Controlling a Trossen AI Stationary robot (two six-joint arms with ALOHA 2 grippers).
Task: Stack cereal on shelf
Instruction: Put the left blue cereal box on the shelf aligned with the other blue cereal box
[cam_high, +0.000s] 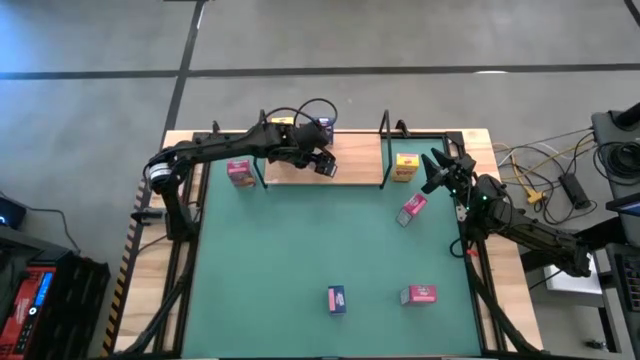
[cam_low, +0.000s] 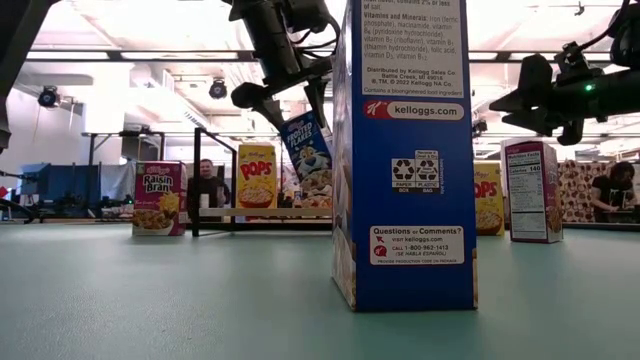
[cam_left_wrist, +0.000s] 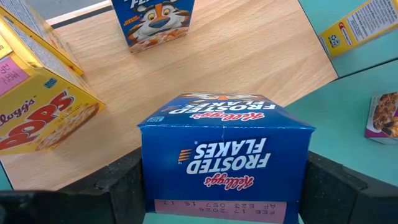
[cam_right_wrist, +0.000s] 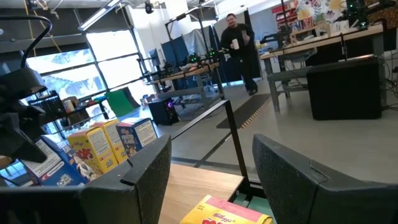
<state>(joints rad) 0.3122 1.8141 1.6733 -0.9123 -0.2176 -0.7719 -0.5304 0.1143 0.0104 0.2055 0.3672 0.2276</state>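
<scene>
Gripping a small blue cardboard Frosted Flakes box (cam_left_wrist: 224, 158), my left gripper (cam_high: 322, 163) holds it tilted above the light wood shelf board (cam_high: 355, 160). My right gripper (cam_high: 437, 170) hangs spread, empty, near a yellow box (cam_high: 405, 166) cut off in its wrist view.

Count nine cereal boxes in all. Count three pink boxes (cam_high: 240, 172) (cam_high: 412, 208) (cam_high: 418, 294), at 10, 2 and 4 o'clock on the one green mat (cam_high: 300, 250). Count three blue boxes: the first blue box (cam_high: 337, 298) at 6 o'clock, the second (cam_high: 325, 166) at 12 o'clock between the fingers of the left gripper (cam_high: 322, 165), the third (cam_left_wrist: 155, 22) upright on the board. Count three yellow boxes: two (cam_left_wrist: 43, 118) (cam_left_wrist: 31, 40) side by side on the board at 11 o'clock, one (cam_high: 405, 166) at 1 o'clock. Count one shelf (cam_high: 355, 150), two arms, two grippers including the right gripper (cam_high: 435, 170) at 2 o'clock. Count two people (cam_low: 205, 185) (cam_low: 612, 190) beyond the table in the low view.
</scene>
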